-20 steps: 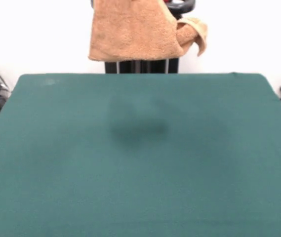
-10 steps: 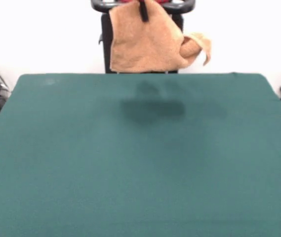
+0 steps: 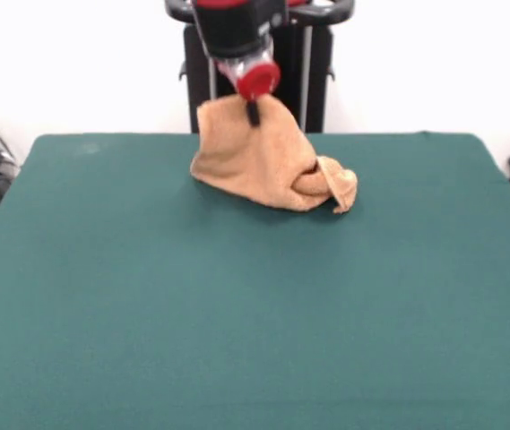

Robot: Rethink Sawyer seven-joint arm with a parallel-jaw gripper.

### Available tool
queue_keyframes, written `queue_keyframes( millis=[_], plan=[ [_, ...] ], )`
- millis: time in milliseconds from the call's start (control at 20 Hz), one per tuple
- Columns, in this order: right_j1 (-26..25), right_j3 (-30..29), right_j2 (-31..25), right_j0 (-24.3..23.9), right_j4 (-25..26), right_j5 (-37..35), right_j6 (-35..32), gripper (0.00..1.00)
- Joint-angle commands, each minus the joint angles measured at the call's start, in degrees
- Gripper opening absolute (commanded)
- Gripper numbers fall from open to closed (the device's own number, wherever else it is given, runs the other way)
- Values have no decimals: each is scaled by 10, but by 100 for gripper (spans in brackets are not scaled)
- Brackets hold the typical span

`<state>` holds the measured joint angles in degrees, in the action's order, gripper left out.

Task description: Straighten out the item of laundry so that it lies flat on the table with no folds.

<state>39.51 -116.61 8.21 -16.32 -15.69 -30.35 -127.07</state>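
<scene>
We judge the job to be barely begun; the towel is down on the table along its lower edge only, while its top is pinched up by the pincer, so nothing yet lies flat; what remains, as we read it, is to lay the raised part down, spread the cloth open and smooth out every fold. The towel sits on the far part of the table, roughly midway between left and right, well apart from the near edge and from both side edges; around it we see only bare green cloth. It stands as a slumped tent, peaked at the top where the dark tips of the pincer are closed on a bunch of the fabric, and widening toward the table; the left side falls in a fairly smooth slope, while the right side is rumpled, with a rolled lobe that curls over onto itself and rests on the table at the lower right. The cloth is orange-tan, fluffy and thick; we cannot make out a tag from this side. Above the pincer we see the red and black end of the arm coming down from the top edge.
</scene>
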Motion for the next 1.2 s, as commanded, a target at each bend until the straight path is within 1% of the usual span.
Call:
queue_keyframes(
  millis=[50, 200, 350, 450, 650, 800, 900, 950, 1100, 1200],
  plan=[
    [-79, -13, -105, -13, 50, 71, 32, 0],
    [-89, 2, -105, -7, 62, 77, 10, 0],
    [-118, 36, -99, 1, 65, 79, -10, 0],
    [-146, 56, -106, -4, 68, 112, -14, 0],
    [-198, 84, -144, -30, 83, 213, -11, 0],
    [-215, 90, -176, -42, 100, 290, -28, 0],
    [-219, 89, -196, -52, 123, 352, -47, 0],
    [-219, 93, -196, -50, 136, 382, -56, 0],
    [-214, 100, -197, -44, 166, 441, -74, 0],
    [-212, 112, -173, -19, 182, 492, -88, 0]
  ],
)
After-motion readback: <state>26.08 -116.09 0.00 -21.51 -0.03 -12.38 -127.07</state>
